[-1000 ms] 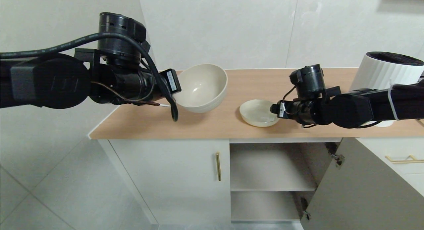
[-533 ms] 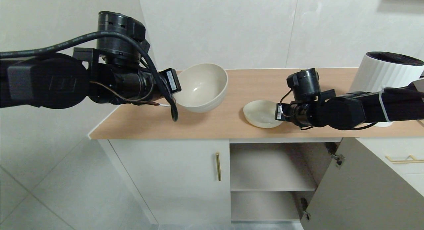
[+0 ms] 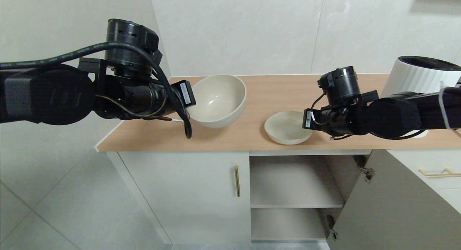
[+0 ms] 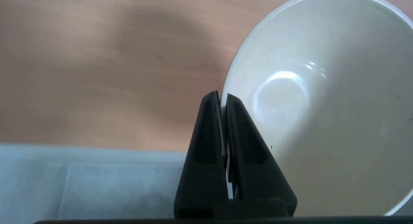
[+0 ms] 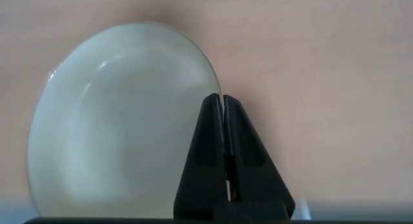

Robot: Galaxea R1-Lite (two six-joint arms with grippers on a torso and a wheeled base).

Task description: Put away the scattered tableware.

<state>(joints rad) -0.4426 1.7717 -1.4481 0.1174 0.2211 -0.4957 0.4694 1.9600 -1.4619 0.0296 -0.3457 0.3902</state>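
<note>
A large cream bowl hangs tilted over the left part of the wooden counter. My left gripper is shut on its near rim. In the left wrist view the two fingers pinch the bowl at its edge, where my left gripper closes. A small pale shallow dish sits low near the counter's front edge, with my right gripper shut on its right rim. The right wrist view shows the dish clamped at its edge by my right gripper. I cannot tell whether the dish touches the counter.
A white ribbed cylinder stands at the counter's back right. Below the counter, the cabinet door stands open, showing bare shelves. The door to its left is closed, with a gold handle. A tiled wall runs behind the counter.
The bowl has come down a little in my left gripper. The dish has shifted slightly toward the front edge and gone from tilted to nearly level as the right wrist turned.
</note>
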